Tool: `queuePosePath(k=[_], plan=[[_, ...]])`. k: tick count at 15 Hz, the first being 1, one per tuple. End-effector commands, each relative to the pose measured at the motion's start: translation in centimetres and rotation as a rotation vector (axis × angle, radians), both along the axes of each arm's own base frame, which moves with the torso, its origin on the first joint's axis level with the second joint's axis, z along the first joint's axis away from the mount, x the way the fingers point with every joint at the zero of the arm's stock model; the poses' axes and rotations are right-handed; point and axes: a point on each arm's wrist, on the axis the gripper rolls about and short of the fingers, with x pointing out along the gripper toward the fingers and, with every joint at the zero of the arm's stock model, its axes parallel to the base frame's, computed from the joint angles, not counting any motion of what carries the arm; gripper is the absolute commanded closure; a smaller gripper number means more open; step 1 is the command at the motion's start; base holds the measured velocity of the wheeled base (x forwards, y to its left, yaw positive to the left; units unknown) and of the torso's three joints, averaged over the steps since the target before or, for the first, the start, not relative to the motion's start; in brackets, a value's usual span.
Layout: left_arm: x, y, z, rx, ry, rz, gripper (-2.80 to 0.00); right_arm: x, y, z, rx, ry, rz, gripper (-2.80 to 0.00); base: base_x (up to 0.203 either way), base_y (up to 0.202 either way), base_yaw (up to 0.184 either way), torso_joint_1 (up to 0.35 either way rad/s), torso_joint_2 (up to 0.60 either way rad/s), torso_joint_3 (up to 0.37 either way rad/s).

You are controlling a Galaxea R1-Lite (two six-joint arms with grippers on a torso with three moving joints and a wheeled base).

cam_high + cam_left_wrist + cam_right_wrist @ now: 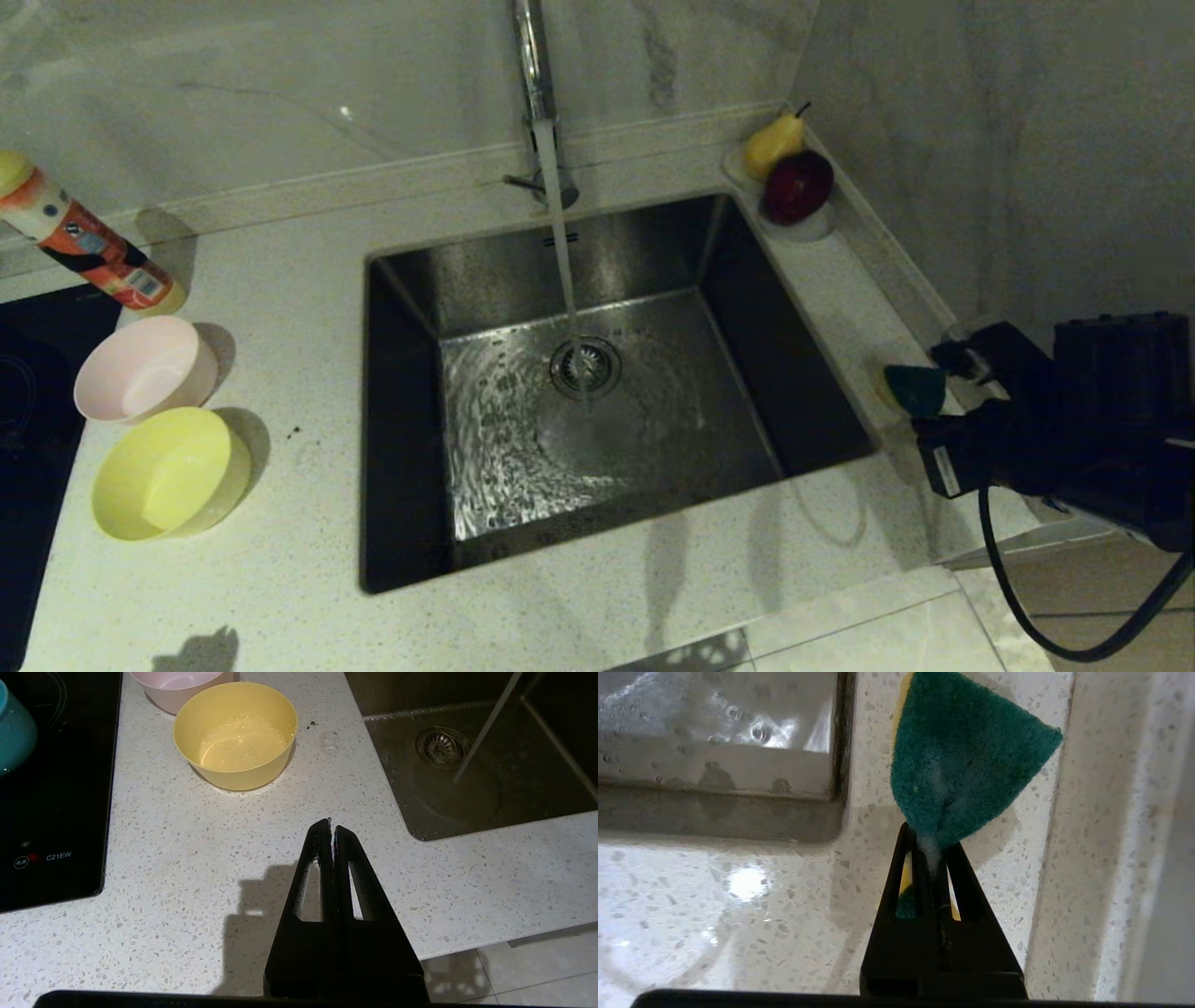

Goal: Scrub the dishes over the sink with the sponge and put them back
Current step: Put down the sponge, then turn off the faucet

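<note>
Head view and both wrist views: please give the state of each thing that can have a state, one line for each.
tap: running into the sink
sponge: pinched in the right claw, beside the sink
left claw: shut, empty, above the counter
yellow bowl: upright, wet inside
pink bowl: upright on the counter
blue bowl: on the black cooktop, only partly visible
bottle: upright on the counter

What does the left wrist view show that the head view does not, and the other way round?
Only the left wrist view: the left pincer, shut and empty over the counter, and a blue bowl on the black cooktop. Only the head view: the right pincer shut on the sponge, the fruit dish, a bottle. Both: yellow bowl, pink bowl, sink with water running.
</note>
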Motion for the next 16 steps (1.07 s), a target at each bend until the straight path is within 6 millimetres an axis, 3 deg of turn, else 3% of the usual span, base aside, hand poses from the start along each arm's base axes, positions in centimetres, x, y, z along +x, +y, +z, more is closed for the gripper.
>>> queuePosePath(k=[1, 7, 8, 16], plan=[[0.34, 0.0, -1.1, 0.0, 0.041, 0.0, 0.0, 0.12, -0.03, -0.39, -0.034, 0.011, 0.009, 0.0, 0.0, 0.0, 0.0, 0.0, 0.0, 0.0], [0.34, 0.0, -1.1, 0.0, 0.041, 0.002, 0.0, 0.44, -0.17, -0.74, -0.047, 0.022, 0.004, 0.0, 0.0, 0.0, 0.0, 0.0, 0.0, 0.0], [0.34, 0.0, -1.1, -0.001, 0.041, 0.0, 0.0, 0.48, -0.16, -0.66, -0.04, 0.02, 0.002, -2.8, 0.0, 0.0, 0.0, 0.0, 0.0, 0.0], [0.34, 0.0, -1.1, 0.0, 0.041, 0.002, 0.0, 0.85, -0.51, -0.16, -0.033, -0.008, -0.005, -2.8, 0.0, 0.0, 0.0, 0.0, 0.0, 0.0]])
